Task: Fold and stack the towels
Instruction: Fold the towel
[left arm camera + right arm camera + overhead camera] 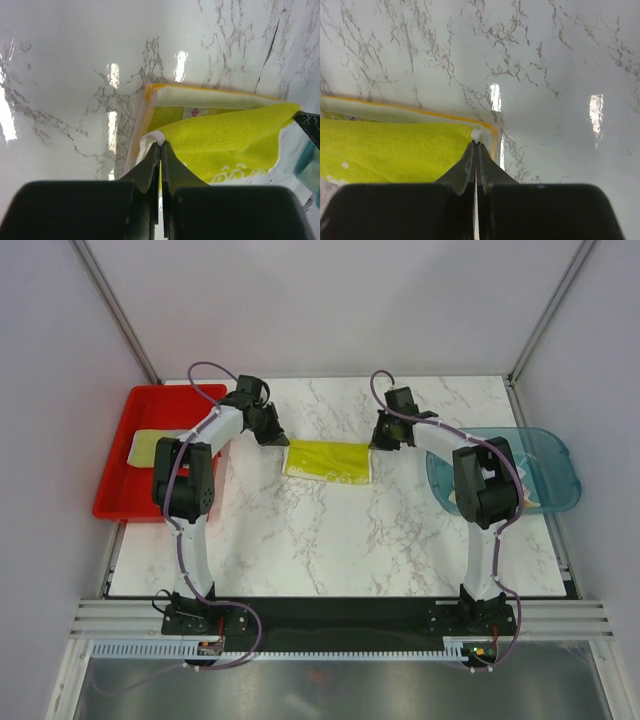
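A yellow-green towel (328, 461) lies mid-table at the back, partly doubled over, with its pale, orange-edged underside showing along the far side. My left gripper (276, 438) is shut on the towel's left corner; in the left wrist view (161, 143) a white tuft of cloth (155, 136) pokes out between the tips. My right gripper (377, 443) is shut on the right corner (477, 143), where a small white bit of the towel (395, 147) shows. Both corners are lifted over the lower layer. Another yellow towel (148, 445) lies in the red tray. A pale one (532, 502) rests in the teal bin.
The red tray (118, 483) sits at the table's left edge, behind the left arm. The translucent teal bin (553, 455) is at the right edge by the right arm. White walls enclose the marble table (330, 540) on three sides.
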You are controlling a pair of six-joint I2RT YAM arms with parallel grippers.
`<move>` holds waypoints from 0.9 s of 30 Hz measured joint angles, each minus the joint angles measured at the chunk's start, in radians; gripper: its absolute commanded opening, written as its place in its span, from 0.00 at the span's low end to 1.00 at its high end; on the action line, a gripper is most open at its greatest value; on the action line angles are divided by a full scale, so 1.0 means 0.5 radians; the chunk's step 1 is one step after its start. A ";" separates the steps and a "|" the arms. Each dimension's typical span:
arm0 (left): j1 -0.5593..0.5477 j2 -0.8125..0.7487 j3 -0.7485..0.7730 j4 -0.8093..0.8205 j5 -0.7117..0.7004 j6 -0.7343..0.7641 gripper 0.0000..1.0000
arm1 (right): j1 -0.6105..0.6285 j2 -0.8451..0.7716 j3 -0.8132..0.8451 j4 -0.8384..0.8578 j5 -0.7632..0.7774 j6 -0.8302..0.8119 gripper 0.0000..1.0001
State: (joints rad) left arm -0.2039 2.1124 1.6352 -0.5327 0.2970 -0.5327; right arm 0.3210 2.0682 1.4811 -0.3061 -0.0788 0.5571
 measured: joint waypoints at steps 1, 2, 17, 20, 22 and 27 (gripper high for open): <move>-0.001 0.008 0.014 0.001 0.003 0.002 0.02 | -0.008 0.000 0.000 0.005 -0.007 0.001 0.00; -0.001 0.015 0.025 0.007 0.003 0.005 0.02 | -0.013 0.000 -0.001 0.016 -0.011 0.005 0.00; 0.008 0.188 0.192 0.006 0.058 0.048 0.28 | -0.056 -0.002 -0.090 0.131 -0.048 0.076 0.00; 0.013 0.200 0.241 0.009 0.098 0.061 0.46 | -0.072 -0.002 -0.092 0.133 -0.050 0.098 0.15; 0.014 0.202 0.269 0.014 0.138 0.070 0.55 | -0.076 -0.002 -0.101 0.137 -0.050 0.111 0.25; 0.017 0.196 0.300 0.021 0.216 0.076 0.68 | -0.088 -0.040 -0.140 0.137 -0.047 0.117 0.41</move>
State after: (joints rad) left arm -0.1955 2.2105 1.7851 -0.5224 0.4049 -0.4950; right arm 0.2771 2.0480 1.4109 -0.2379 -0.1024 0.6155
